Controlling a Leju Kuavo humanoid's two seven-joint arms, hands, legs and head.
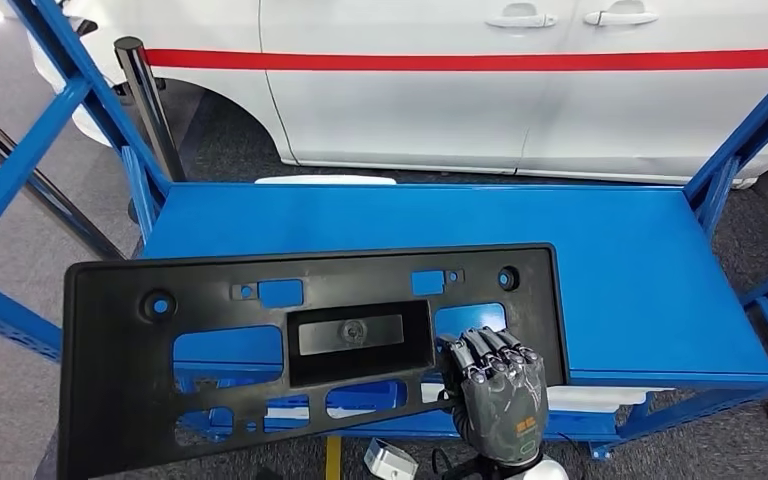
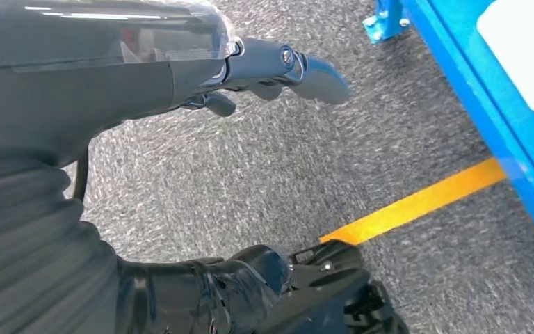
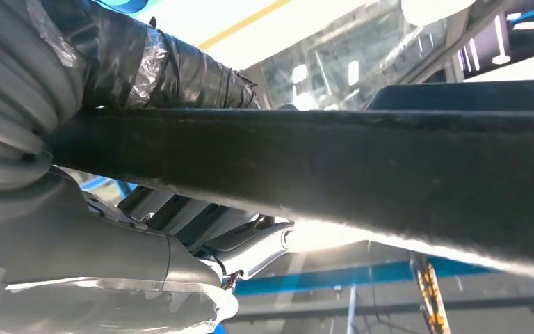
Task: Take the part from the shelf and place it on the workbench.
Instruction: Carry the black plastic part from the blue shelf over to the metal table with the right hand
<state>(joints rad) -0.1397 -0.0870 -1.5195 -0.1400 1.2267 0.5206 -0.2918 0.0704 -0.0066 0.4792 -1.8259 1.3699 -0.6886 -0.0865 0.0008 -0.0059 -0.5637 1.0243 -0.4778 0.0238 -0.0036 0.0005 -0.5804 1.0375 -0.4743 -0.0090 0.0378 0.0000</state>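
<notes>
Black plastic part [image 1: 300, 340], a long perforated panel, is held by our right hand [image 1: 498, 392], fingers curled over its near edge towards the right end; we see it lifted and tilted above the near side of the blue shelf [image 1: 600, 260]; we judge the pick done, the carry and placing on the workbench left; left hand [image 2: 278, 69] hangs over grey carpet beside the shelf, fingers loosely apart, holding nothing.

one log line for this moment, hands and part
phase: carrying | right hand: grips black panel at lower edge | left hand: holds nothing, over grey carpet | panel: above blue shelf
</notes>
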